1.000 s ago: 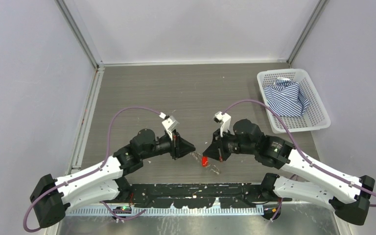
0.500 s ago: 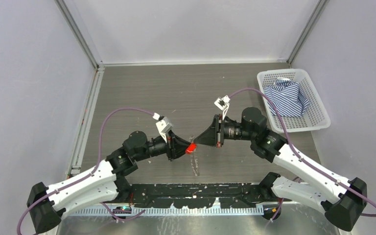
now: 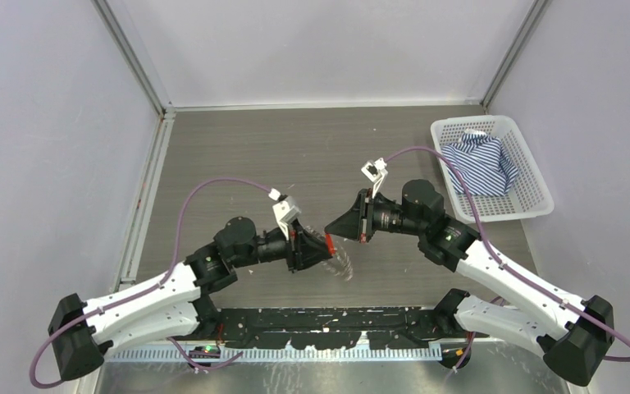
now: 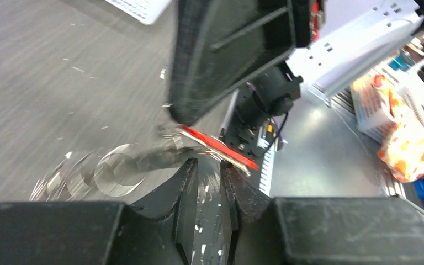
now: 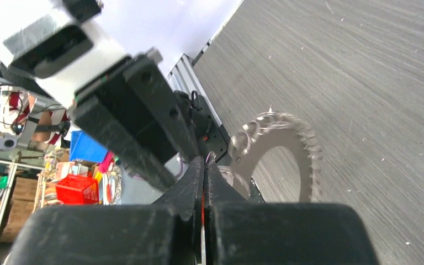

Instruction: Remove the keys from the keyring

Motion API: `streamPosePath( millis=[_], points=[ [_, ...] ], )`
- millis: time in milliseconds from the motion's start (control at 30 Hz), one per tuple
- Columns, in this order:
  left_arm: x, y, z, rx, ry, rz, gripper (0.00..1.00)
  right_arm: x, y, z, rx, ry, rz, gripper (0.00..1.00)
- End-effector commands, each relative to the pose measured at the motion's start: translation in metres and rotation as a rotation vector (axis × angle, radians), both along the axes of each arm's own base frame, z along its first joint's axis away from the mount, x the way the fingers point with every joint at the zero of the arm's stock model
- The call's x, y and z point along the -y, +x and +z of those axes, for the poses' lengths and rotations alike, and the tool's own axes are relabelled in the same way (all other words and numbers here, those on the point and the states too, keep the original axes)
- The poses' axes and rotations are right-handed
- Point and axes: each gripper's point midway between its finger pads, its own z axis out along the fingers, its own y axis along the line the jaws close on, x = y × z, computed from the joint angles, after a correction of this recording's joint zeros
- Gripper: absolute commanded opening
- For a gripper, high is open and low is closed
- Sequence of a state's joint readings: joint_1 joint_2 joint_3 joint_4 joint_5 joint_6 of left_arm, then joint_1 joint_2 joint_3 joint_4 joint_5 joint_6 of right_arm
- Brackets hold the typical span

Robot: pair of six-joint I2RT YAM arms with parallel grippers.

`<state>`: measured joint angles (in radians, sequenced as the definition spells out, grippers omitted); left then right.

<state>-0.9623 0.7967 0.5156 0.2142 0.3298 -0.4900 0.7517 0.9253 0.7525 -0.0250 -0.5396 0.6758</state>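
Note:
The keyring (image 3: 343,264) hangs blurred between my two grippers, well above the table, with small silvery keys (image 5: 309,160) fringing it like saw teeth. My right gripper (image 3: 338,229) is shut on the flat red-headed key (image 3: 328,243); a thin red edge shows between its fingers in the right wrist view (image 5: 205,161). My left gripper (image 3: 317,250) is right below the red key (image 4: 215,146). Its jaws stand a narrow gap apart in the left wrist view (image 4: 207,164), with nothing between them. The ring and keys (image 4: 160,156) smear just past its left fingertip.
A white plastic basket (image 3: 533,176) with a blue striped cloth (image 3: 480,164) stands at the back right. A black rail (image 3: 328,324) runs along the near edge by the arm bases. Metal frame posts line the left and back sides.
Both grippers were already well above the table a second ago. Since half a second ago the left gripper has shifted right under the red key, and the ring now swings.

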Motion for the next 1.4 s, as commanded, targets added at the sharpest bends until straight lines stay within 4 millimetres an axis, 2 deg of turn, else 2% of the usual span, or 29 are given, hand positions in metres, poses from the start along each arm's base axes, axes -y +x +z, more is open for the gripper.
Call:
streamPosePath(
  millis=[0, 67, 200, 300, 367, 467, 667, 867, 1167, 1367],
  points=[
    [0.018, -0.019, 0.033, 0.074, -0.064, -0.105, 0.24, -0.006, 0.010, 0.036, 0.107, 0.114, -0.032, 0.01],
    [0.013, -0.006, 0.028, 0.074, -0.038, -0.018, 0.25, -0.007, 0.007, 0.040, 0.109, 0.132, -0.011, 0.01],
    [-0.017, 0.019, 0.024, 0.120, 0.011, 0.183, 0.28, -0.005, -0.007, 0.051, 0.122, 0.154, 0.045, 0.01],
    [-0.036, 0.014, 0.039, 0.195, 0.002, 0.201, 0.28, -0.002, -0.017, 0.059, 0.132, 0.160, 0.092, 0.01],
    [-0.045, 0.003, 0.055, 0.243, -0.034, 0.171, 0.29, -0.002, -0.024, 0.065, 0.139, 0.167, 0.122, 0.01],
    [-0.054, -0.006, 0.062, 0.274, -0.025, 0.143, 0.30, -0.001, -0.029, 0.073, 0.149, 0.180, 0.149, 0.01],
    [-0.047, -0.009, 0.064, 0.319, -0.017, 0.099, 0.40, 0.000, -0.044, 0.088, 0.162, 0.207, 0.229, 0.01],
    [-0.041, -0.004, 0.079, 0.431, -0.051, 0.098, 0.49, 0.003, -0.063, 0.105, 0.155, 0.248, 0.333, 0.01],
    [-0.032, -0.026, 0.089, 0.490, -0.072, -0.051, 0.67, 0.008, -0.076, 0.120, 0.174, 0.253, 0.389, 0.01],
    [-0.033, -0.028, 0.104, 0.570, -0.088, -0.063, 0.76, 0.012, -0.082, 0.126, 0.176, 0.244, 0.405, 0.01]
  ],
)
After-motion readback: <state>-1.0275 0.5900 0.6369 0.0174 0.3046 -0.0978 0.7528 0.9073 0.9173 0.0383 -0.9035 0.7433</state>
